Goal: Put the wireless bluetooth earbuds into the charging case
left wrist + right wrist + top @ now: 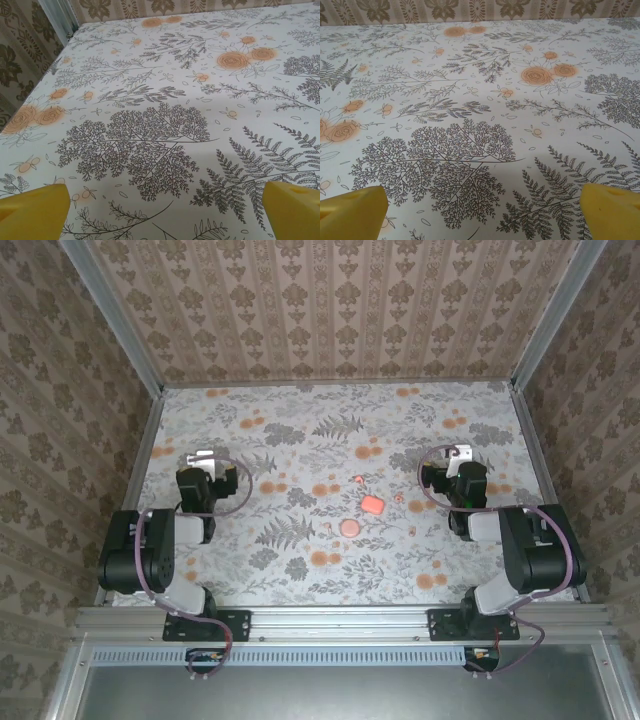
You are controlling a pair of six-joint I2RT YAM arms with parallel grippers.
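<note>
the left gripper [162, 216] was wide open. its two yellow fingers [35, 212] sat far apart at the bottom corners of its own camera view. nothing was between them but the table [150, 75], with its grey ferns and orange roses. from above, this arm hung over the left side of the table, close to the left wall.

the right gripper [481, 216] was wide open too. its yellow fingers [610, 210] were spread the same way, with just the flowery table under them. from above, it hung over the right side of the table.

the charging case [372, 505] lay out on the table between the two arms, a bit nearer the right one and well apart from both. it was a small bright pink box with round corners. i could not tell if it was open or shut. a flat round pink disc [350, 527] lay just beside it, on the side nearer the arm bases.

a tiny pink speck past the case and one to its right looked like the earbuds [358, 480], lying loose on the table. they were too small to be sure.
</note>
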